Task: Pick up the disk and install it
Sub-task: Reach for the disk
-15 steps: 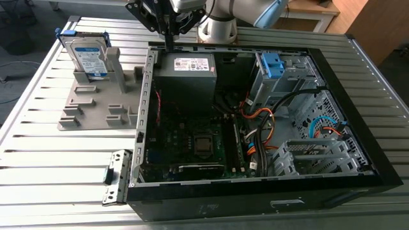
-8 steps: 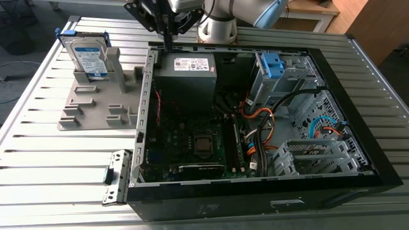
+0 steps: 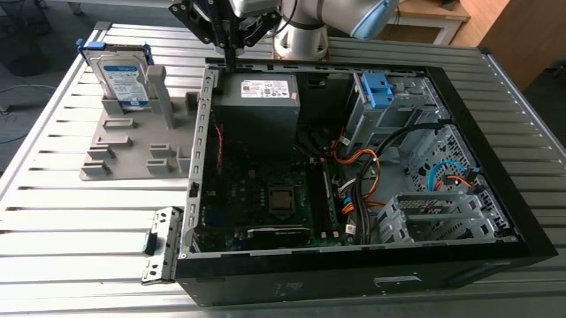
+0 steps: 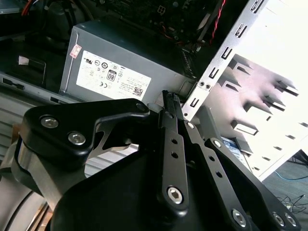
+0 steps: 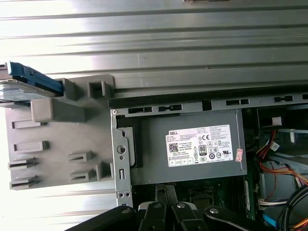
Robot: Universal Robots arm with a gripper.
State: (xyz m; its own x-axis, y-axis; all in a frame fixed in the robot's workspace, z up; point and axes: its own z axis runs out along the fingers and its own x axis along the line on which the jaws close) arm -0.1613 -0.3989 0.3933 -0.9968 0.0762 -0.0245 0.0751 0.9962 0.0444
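The disk [image 3: 122,76] is a silver hard drive with a white-and-blue label in a blue frame. It stands upright in a slot of the grey holder [image 3: 132,142] at the exterior view's upper left, and its blue edge [image 5: 33,79] also appears in the first wrist view. My gripper [image 3: 232,65] hangs above the back wall of the open computer case, to the right of the disk and apart from it. Its black fingers [image 4: 168,103] are pressed together, shut on nothing.
The open black computer case [image 3: 354,278] lies on a slatted metal table [image 3: 79,218]. Inside are a grey power-supply box [image 3: 258,106], a motherboard [image 3: 265,199], orange and black cables [image 3: 372,172], and a drive cage holding a blue bracket [image 3: 378,89].
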